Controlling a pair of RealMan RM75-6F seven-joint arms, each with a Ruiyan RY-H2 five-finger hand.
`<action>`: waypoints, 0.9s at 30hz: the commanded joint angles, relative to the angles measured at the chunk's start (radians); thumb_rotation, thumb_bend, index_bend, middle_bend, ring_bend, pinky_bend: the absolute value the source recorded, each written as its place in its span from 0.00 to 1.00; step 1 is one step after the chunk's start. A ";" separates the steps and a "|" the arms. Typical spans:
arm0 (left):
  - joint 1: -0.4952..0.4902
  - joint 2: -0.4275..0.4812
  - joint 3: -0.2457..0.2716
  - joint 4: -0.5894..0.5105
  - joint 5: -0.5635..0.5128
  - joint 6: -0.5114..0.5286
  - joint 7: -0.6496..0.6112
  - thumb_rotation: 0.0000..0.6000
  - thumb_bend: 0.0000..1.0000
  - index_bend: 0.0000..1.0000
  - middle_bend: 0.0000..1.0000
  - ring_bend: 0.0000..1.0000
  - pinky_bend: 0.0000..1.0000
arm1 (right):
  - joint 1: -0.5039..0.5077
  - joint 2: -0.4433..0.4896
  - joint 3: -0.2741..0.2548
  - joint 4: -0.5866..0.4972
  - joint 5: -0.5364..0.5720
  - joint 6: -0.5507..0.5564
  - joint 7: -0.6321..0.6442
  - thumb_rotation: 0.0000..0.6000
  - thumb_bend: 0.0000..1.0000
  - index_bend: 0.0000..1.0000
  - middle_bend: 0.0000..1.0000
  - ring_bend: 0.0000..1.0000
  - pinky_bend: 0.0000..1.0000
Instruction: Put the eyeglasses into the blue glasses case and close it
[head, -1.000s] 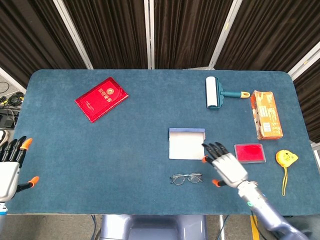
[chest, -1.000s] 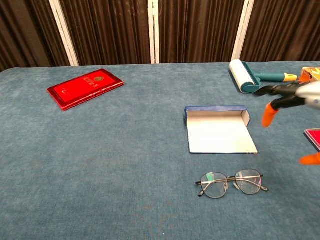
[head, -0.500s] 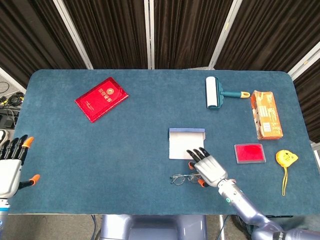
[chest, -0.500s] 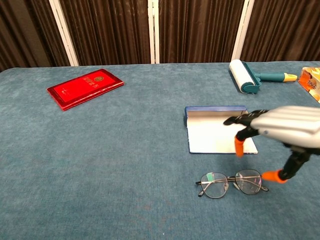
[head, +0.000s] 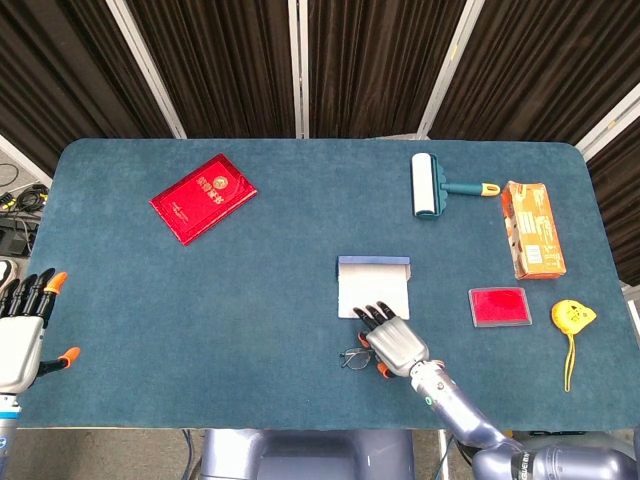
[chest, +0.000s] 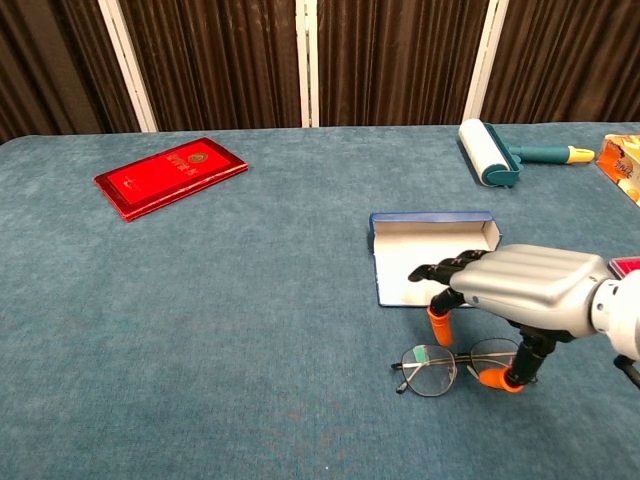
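Note:
The thin-framed eyeglasses (chest: 438, 368) lie folded on the blue cloth in front of the case; in the head view only their left lens (head: 355, 358) shows beside my hand. The blue glasses case (chest: 420, 250) lies open, white inside, its blue wall at the back (head: 373, 262). My right hand (chest: 520, 292) hovers over the right half of the glasses, fingers spread and pointing left. Its orange thumb tip is down by the right lens and a fingertip hangs above the left lens; it holds nothing. My left hand (head: 22, 330) stays open at the table's front left edge.
A red booklet (head: 203, 197) lies at the back left. A lint roller (head: 427, 185) and an orange carton (head: 532, 228) lie at the back right. A flat red box (head: 499, 306) and a yellow tape measure (head: 573, 317) lie to the right of the case.
My right hand has moved left and toward the front edge, from beside the flat red box to over the glasses. The glasses, the case and my left hand have stayed put.

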 joint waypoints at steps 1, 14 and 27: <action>-0.002 -0.001 0.000 0.002 -0.004 -0.002 0.002 1.00 0.00 0.00 0.00 0.00 0.00 | 0.008 -0.012 -0.004 0.006 -0.002 0.009 -0.002 1.00 0.22 0.44 0.00 0.00 0.00; -0.007 -0.001 0.001 0.003 -0.013 -0.001 0.001 1.00 0.00 0.00 0.00 0.00 0.00 | 0.029 -0.019 -0.042 0.030 0.034 0.031 -0.031 1.00 0.23 0.46 0.00 0.00 0.00; -0.011 -0.003 0.002 0.005 -0.023 -0.001 0.004 1.00 0.00 0.00 0.00 0.00 0.00 | 0.038 -0.033 -0.062 0.067 0.015 0.032 0.012 1.00 0.29 0.57 0.00 0.00 0.00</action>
